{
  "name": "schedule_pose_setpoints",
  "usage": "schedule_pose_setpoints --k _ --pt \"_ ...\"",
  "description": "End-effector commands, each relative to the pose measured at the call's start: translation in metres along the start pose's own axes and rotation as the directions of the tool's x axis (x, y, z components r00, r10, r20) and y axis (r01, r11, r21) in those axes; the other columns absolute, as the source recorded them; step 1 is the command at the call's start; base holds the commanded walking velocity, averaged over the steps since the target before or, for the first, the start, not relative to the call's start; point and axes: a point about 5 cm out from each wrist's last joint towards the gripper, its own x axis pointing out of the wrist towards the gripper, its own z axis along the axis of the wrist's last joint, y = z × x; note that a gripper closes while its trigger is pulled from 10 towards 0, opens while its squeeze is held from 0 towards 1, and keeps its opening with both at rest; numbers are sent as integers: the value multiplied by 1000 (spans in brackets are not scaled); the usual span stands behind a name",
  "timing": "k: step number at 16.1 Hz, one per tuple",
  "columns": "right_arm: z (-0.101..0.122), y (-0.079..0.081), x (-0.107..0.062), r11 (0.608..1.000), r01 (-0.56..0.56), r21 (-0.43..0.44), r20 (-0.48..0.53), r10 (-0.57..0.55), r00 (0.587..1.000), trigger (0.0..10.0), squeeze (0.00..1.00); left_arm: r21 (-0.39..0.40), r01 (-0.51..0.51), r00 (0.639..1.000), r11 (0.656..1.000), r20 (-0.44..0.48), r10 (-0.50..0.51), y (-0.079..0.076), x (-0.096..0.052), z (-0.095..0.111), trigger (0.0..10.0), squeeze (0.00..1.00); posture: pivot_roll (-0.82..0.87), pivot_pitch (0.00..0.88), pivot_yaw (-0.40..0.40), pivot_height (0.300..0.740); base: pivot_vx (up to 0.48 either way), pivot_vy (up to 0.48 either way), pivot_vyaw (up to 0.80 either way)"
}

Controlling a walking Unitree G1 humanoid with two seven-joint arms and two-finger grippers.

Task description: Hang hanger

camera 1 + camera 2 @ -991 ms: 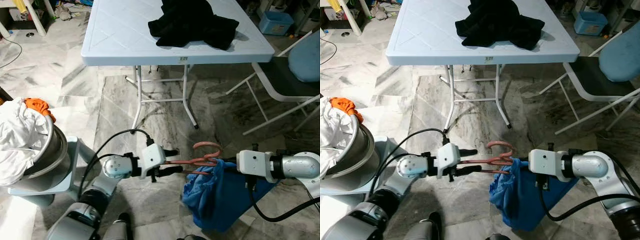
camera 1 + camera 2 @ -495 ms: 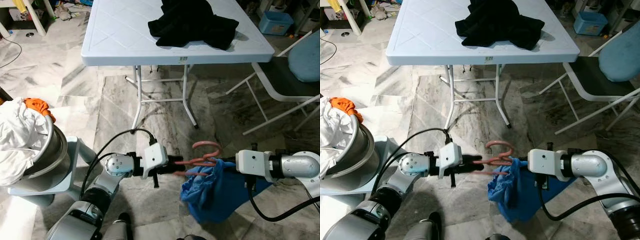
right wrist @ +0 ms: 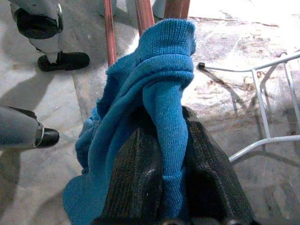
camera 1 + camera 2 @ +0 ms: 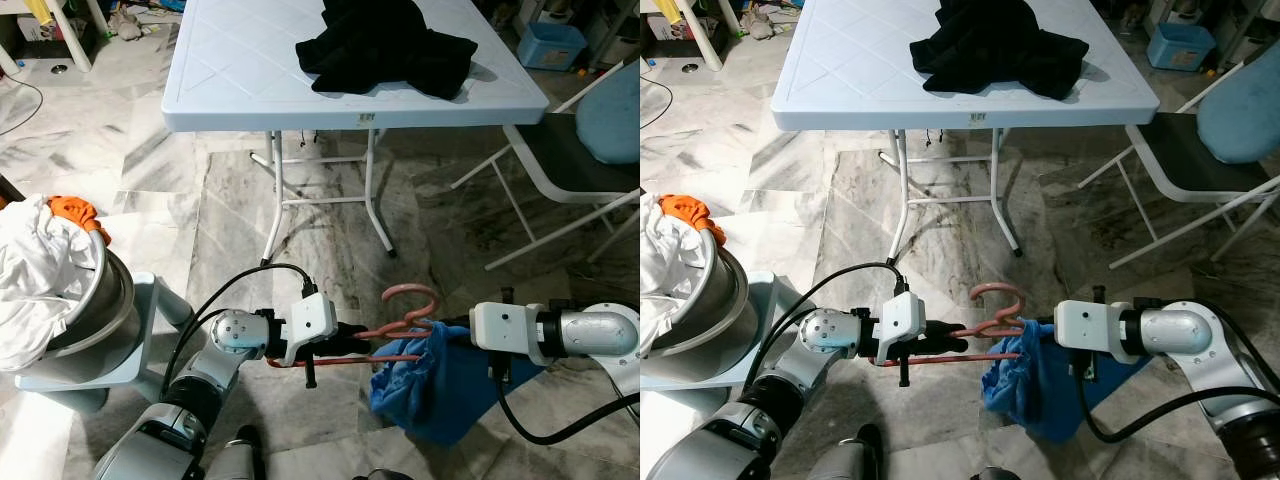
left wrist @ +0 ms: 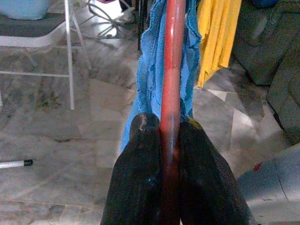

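A folding table (image 4: 240, 70) stands at the far middle of the scene, with a heap of clothing (image 4: 385, 45) on its right half. A folding chair (image 4: 580, 165) stands to the right of the table. At the near left, a metal tub (image 4: 95, 310) holds a pile of laundry (image 4: 35, 270). In the near middle, the left gripper (image 4: 352, 340) and right gripper (image 4: 448, 325) face each other, the hanger (image 4: 400, 318) and garment (image 4: 430, 385) between them, above the floor (image 4: 330, 240).

My head views are evenly bright and sharp, with soft shadow under the pale blue plastic folding table (image 4: 250, 80); glare washes the right wrist view's upper right.
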Motion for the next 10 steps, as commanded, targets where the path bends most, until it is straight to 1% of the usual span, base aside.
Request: schedule_pose_setpoints --k 1,3,4,5,6,8,9,10 --pt "4 -2 1 1000 1 -16 20 -1 1000 10000 0 -3 -45 999 999 -1 45 1 0 -2 0 0 -118 215 -60 740 0 0 0" --pt "4 -3 2 1000 15 -5 28 -15 999 10000 0 -8 -123 992 992 11 124 5 -2 -1 0 0 -116 220 -66 740 0 0 0" --pt "4 -3 2 1000 15 3 31 -15 999 10000 0 -9 -132 991 991 14 133 5 -3 -1 0 0 -116 220 -66 740 0 0 0" --pt "4 -1 3 1000 13 1 33 -13 999 10000 745 -13 -153 988 988 21 153 5 -4 -2 0 0 -110 226 -71 740 0 0 0" --pt "4 1 6 1000 -1 8 41 1 999 10000 1000 -13 -181 983 983 32 181 5 -6 -3 0 0 -107 228 -72 740 0 0 0" --pt "6 1 10 1000 4 -8 46 -4 999 10000 1000 -16 -228 972 973 51 229 4 -7 -4 0 0 -104 229 -73 740 0 0 0" --pt "7 -5 10 998 45 -35 45 -43 998 10000 1000 -17 -244 968 970 53 245 3 -8 -5 0 0 -103 230 -72 740 0 0 0" --pt "7 -16 9 991 116 -61 44 -113 993 10000 1000 -20 -250 967 968 48 251 1 -8 -8 0 0 -104 230 -74 740 0 0 0"
